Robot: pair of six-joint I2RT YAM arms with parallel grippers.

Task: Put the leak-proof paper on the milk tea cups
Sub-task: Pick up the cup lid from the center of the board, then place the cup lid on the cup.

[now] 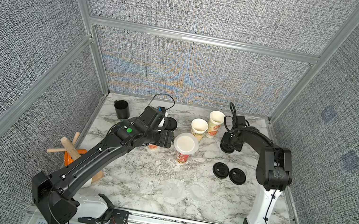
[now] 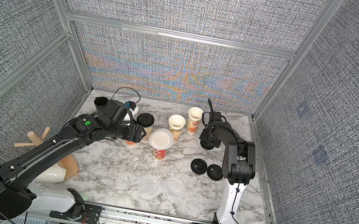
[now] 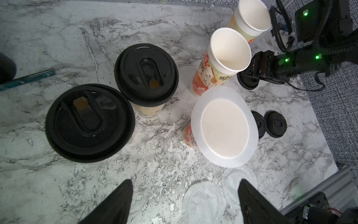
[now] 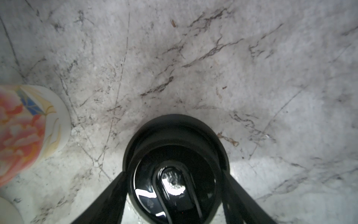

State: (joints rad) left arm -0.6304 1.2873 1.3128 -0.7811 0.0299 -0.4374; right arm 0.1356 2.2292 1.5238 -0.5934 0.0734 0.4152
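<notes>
A milk tea cup (image 1: 182, 156) stands mid-table with a sheet of leak-proof paper (image 1: 185, 143) (image 3: 224, 126) over its mouth. Behind it two open cups (image 1: 199, 126) (image 1: 216, 120) stand uncovered. Two more cups (image 3: 146, 73) (image 3: 90, 122) wear black lids. Two loose papers (image 1: 173, 191) (image 1: 197, 193) lie flat near the front. My left gripper (image 1: 168, 140) (image 3: 184, 181) hovers open and holds nothing, just left of the covered cup. My right gripper (image 1: 229, 148) (image 4: 175, 174) is down at the table, its fingers against both sides of a black lid (image 4: 174, 147).
Two spare black lids (image 1: 220, 169) (image 1: 237, 176) lie on the right of the marble table (image 1: 137, 172). A plain black cup (image 1: 121, 109) stands at the back left. Wooden pieces and an orange bowl (image 1: 71, 155) sit at the left edge under my left arm.
</notes>
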